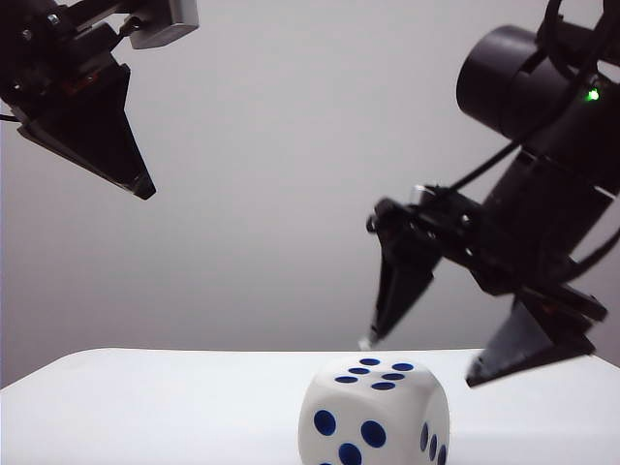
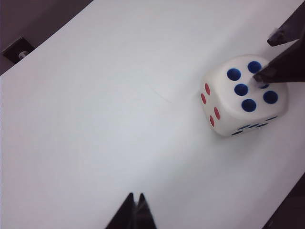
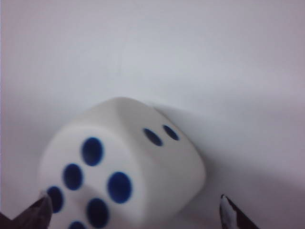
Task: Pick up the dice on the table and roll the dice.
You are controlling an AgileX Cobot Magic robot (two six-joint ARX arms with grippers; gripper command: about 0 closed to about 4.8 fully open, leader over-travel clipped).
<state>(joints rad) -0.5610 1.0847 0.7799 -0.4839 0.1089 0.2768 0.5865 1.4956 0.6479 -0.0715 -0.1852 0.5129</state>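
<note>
Between and just below the right gripper's (image 1: 418,360) spread fingers (image 3: 232,215), the die (image 1: 374,415) is sitting flat on the white surface (image 1: 145,407), six blue pips up. The fingers are standing wide with nothing in them, their tips hanging just above the die's top edges and clear of it on either side. The left gripper (image 2: 135,204) is hanging well off from the die, its fingers pressed narrow together and carrying nothing (it looks to have no part in this step).

Judging by the open fingers and the die resting square, the pick-up looks to be just short of its grasp. Doing it well means closing the right fingers evenly on the die's sides, so that neither tip is brushing a corner and nudging the die over. Any sideways drift risks spoiling the grasp.
</note>
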